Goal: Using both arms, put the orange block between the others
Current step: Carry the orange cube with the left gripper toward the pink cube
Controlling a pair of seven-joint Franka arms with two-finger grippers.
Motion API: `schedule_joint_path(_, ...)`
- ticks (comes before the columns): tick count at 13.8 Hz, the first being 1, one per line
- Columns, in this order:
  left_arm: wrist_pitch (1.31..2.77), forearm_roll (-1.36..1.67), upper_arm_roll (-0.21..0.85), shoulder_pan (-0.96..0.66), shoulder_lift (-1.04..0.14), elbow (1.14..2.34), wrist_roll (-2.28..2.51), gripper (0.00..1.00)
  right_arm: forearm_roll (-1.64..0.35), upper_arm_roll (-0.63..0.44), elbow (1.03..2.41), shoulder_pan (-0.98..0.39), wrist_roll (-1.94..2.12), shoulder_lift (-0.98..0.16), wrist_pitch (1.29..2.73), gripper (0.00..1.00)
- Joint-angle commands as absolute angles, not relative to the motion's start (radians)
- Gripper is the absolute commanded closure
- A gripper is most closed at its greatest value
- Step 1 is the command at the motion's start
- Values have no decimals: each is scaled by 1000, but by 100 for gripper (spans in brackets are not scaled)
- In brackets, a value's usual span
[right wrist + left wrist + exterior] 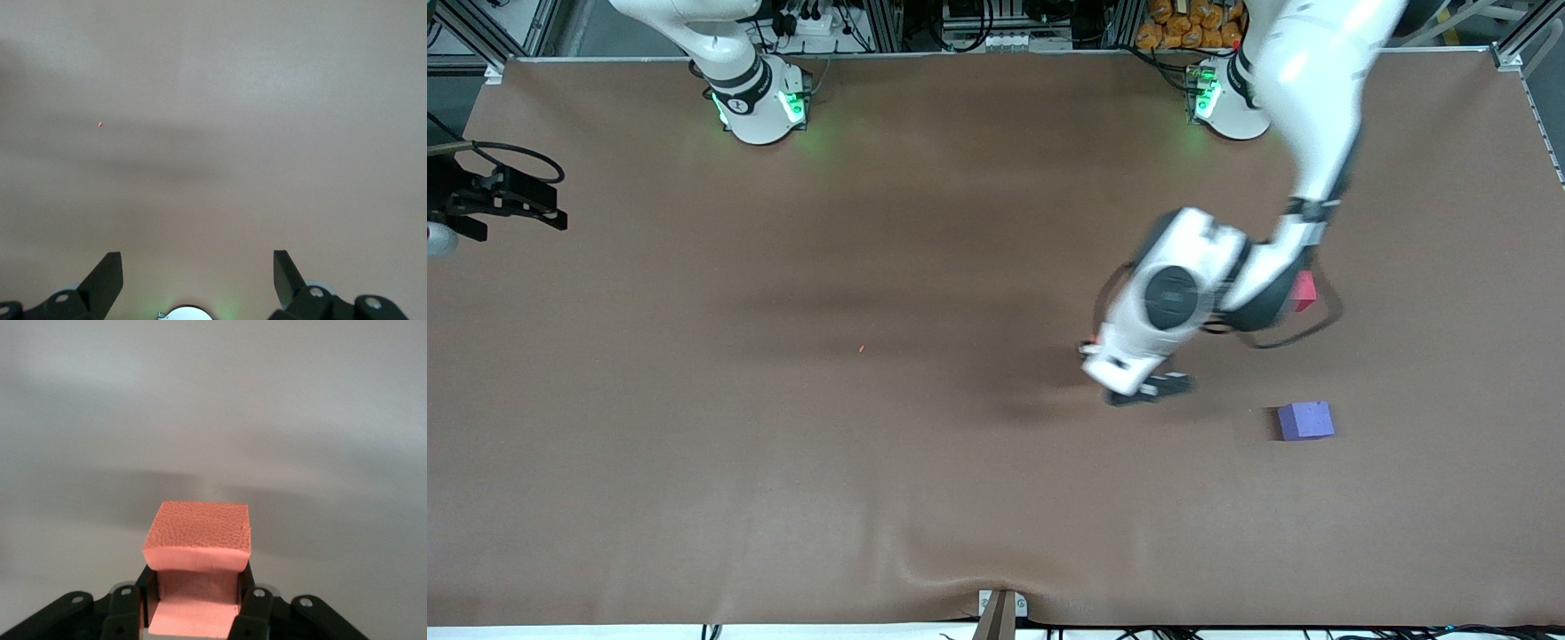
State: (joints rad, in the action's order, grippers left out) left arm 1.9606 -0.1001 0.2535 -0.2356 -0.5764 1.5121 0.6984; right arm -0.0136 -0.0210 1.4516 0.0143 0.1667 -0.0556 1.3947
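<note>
The orange block (198,527) sits between the black fingers of my left gripper (197,581), which is shut on it; the block's sides are squeezed in. In the front view the left gripper (1149,389) hangs low over the brown table, and its white hand hides the block. The purple-blue cube (1305,420) lies on the table toward the left arm's end. The pinkish-red cube (1304,292) lies farther from the front camera, half hidden by the left forearm. My right gripper (198,263) is open over bare table with nothing between its fingers, and it is at the left edge of the front view.
A tiny orange crumb (861,348) lies mid-table. My right gripper (503,196) juts in at the right arm's end. The brown cloth (960,569) has a wrinkle by the near edge. The arm bases (760,107) glow green along the farthest edge.
</note>
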Motion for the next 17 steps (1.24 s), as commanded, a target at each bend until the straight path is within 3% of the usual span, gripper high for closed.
schedule_joint_path(1,1889,-126,270,-120,-523,1539,596,100,-5,-18,1448,11,176,-55,1394,0)
schedule_joint_path(10,1907,-218,270,164,-512,1652,193,100,-5,-18,1447,6,178,-55,1394,0)
schedule_joint_path(17,2127,-218,270,218,-480,1865,114,100,-5,-20,1448,6,178,-57,1396,0)
